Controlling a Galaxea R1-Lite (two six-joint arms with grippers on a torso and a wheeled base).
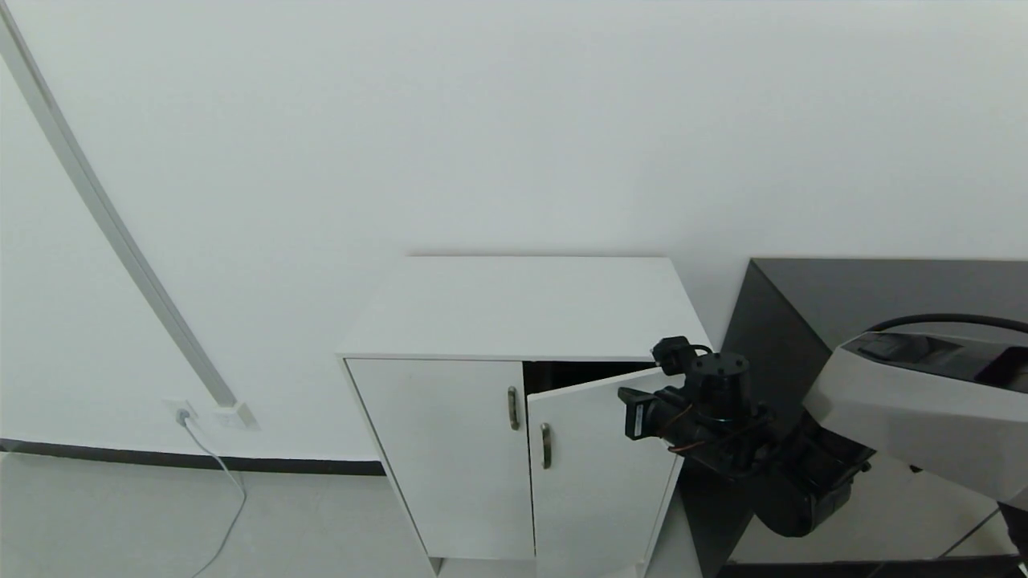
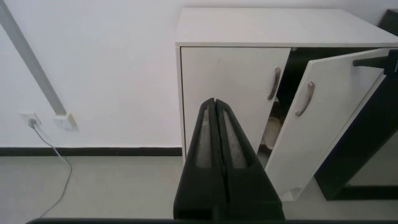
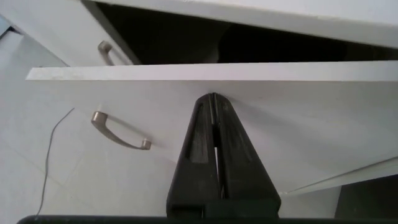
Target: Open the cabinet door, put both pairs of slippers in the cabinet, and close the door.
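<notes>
The white cabinet point(image 1: 522, 309) stands against the wall with its left door point(image 1: 442, 457) shut. Its right door point(image 1: 598, 474) is ajar, leaving a dark gap along the top. My right gripper point(image 1: 625, 395) is shut and empty, its tips point(image 3: 214, 96) against the outer face of the right door point(image 3: 298, 130) just below the top edge. Some way in front of the cabinet point(image 2: 273, 28), my left gripper point(image 2: 214, 101) is shut and holds nothing. Through the door gap a pale shape point(image 2: 272, 134) lies low inside; I cannot tell what it is.
A black cabinet point(image 1: 803, 305) stands close to the right of the white one. A wall socket with a grey cable point(image 1: 183, 413) and a slanted grey conduit point(image 1: 104, 217) are to the left. Pale floor point(image 1: 201, 522) stretches left of the cabinet.
</notes>
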